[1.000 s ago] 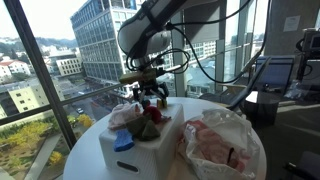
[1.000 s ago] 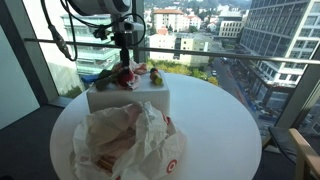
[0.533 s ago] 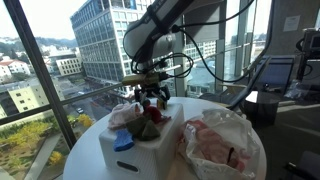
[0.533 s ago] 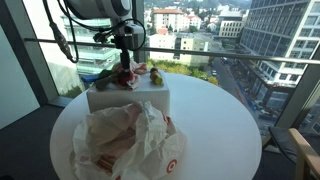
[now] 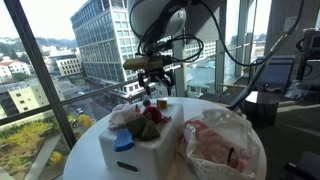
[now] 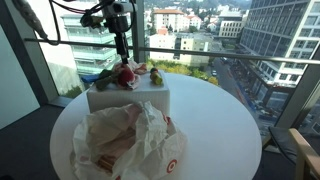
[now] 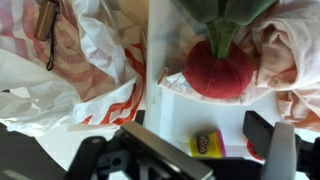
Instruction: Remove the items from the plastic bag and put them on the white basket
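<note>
The white basket (image 5: 112, 150) stands on the round table and has several items on top: a red round thing with a green stem (image 7: 220, 68), a pinkish wrapped thing (image 5: 125, 115) and a small yellow and pink packet (image 7: 207, 143). The crinkled plastic bag (image 5: 220, 145) lies beside the basket, with red showing through; it also shows in the wrist view (image 7: 70, 70). My gripper (image 5: 157, 84) hangs open and empty, straight above the basket's items. It shows in both exterior views (image 6: 121, 55), and in the wrist view (image 7: 200, 150) its jaws stand wide apart over the upturned basket's flat top.
The round white table (image 6: 215, 120) stands beside floor-to-ceiling windows with a railing behind. A blue thing (image 5: 123, 141) lies on the basket's near end. A chair and a monitor (image 5: 275, 75) stand at the far side.
My gripper has risen from just above the basket's items to a higher spot over them. The items, the basket and the bag have not moved.
</note>
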Motion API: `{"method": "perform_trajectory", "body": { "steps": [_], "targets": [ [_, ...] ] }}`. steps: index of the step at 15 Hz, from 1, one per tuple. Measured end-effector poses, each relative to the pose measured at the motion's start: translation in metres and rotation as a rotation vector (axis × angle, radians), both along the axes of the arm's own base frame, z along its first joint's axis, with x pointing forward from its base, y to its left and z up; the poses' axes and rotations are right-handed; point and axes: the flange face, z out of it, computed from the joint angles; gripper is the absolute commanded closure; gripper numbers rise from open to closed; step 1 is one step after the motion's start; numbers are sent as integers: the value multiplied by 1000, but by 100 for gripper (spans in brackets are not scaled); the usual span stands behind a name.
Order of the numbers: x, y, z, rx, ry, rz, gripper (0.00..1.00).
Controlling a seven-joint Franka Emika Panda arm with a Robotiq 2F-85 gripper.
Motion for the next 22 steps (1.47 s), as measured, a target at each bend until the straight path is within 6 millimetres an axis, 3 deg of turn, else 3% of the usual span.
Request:
{"method": "perform_trajectory", "body": {
  "steps": [2,5,9,12,15,22],
  "targets": [
    [-27,-18,16,-2,-16,-73,0],
    [-66,-59,11,-8,11,-181,0],
    [-106,-113,-36,-2,71,-306,0],
    [-127,-138,-78,40,123,-384,0],
    [-146,-145,-111,100,154,-436,0],
    [-182,-134,-181,195,193,-495,0]
  ]
}}
